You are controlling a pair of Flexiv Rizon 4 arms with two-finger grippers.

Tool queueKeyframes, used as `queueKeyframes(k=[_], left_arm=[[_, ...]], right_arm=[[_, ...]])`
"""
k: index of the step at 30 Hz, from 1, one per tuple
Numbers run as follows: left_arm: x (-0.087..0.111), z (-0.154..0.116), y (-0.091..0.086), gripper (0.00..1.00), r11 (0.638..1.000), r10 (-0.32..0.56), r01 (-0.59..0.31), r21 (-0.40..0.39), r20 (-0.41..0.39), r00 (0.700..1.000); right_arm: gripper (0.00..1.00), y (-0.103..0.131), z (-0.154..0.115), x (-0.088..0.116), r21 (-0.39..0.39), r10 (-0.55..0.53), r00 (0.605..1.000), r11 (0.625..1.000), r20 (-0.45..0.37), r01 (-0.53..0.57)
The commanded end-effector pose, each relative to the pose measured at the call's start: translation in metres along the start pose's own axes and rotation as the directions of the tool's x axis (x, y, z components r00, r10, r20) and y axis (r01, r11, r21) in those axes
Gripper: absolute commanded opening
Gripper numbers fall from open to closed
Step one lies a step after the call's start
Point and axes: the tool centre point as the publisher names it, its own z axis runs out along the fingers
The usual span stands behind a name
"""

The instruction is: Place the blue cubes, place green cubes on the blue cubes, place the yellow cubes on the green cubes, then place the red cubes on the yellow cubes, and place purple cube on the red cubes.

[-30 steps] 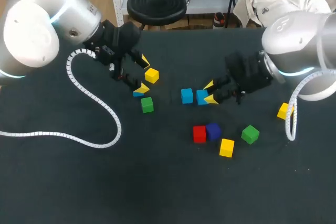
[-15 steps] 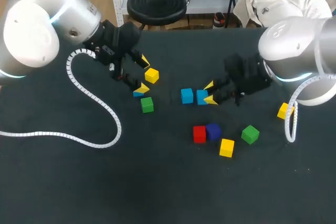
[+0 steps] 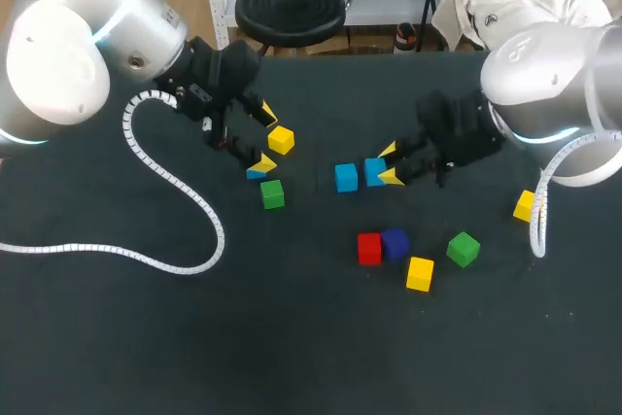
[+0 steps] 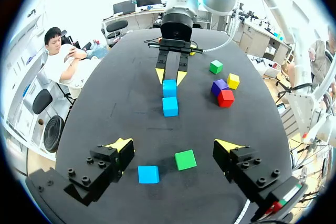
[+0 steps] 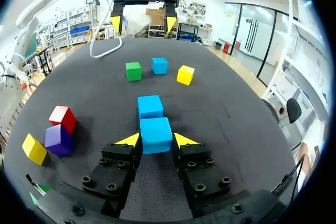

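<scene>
My right gripper (image 5: pixel 156 140) is clenched on the held blue cube (image 5: pixel 156 129), one yellow tip against each side face, so the cube sits square to the fingers. Being a cube it has no long axis to speak of, only faces running with and across my line of reach. Calling that line twelve o'clock, the second blue cube (image 5: pixel 150 106) lies dead at twelve, just ahead of the held one, edges parallel; I cannot tell whether they touch. The two make a short row along the six-to-twelve line, and I judge that is the relation that matters: setting down here leaves the blue base cubes side by side. Off at about nine o'clock are the red cube (image 5: pixel 63 117) and purple cube (image 5: pixel 56 139), touching, with the near yellow cube (image 5: pixel 33 149) close by them. Farther out toward twelve sit the far green cube (image 5: pixel 133 71), third blue cube (image 5: pixel 159 65) and far yellow cube (image 5: pixel 185 74). Beyond them my left gripper (image 5: pixel 143 23) hangs with fingers spread wide, gripping nothing; it is plainly the nearer arm for that green and blue pair
</scene>
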Motion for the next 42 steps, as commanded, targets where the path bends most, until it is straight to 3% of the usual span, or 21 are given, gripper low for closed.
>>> queueKeyframes(k=[1, 17, 26, 42], left_arm=[[0.001, 0.0, 0.0, 1.0, 1.0, 0.002, -0.002, -0.001, 0.003, 1.0], [0.001, 0.0, 0.0, 1.0, 1.0, 0.002, -0.002, -0.001, 0.003, 1.0], [0.001, 0.0, 0.0, 1.0, 1.0, 0.002, -0.002, -0.001, 0.003, 1.0], [0.001, 0.0, 0.0, 1.0, 1.0, 0.002, -0.002, -0.001, 0.003, 1.0]], right_arm=[[0.0, -0.002, 0.005, 0.001, -0.008, 0.004, 1.0, 1.0, -0.002, -0.004], [0.0, 0.0, 0.012, 0.008, -0.023, 0.034, 0.999, 0.999, -0.015, -0.034], [0.0, -0.002, 0.007, -0.002, -0.007, 0.025, 1.0, 1.0, -0.014, -0.025], [0.0, 0.008, 0.006, 0.002, -0.005, 0.047, 0.999, 0.999, -0.023, -0.047]])
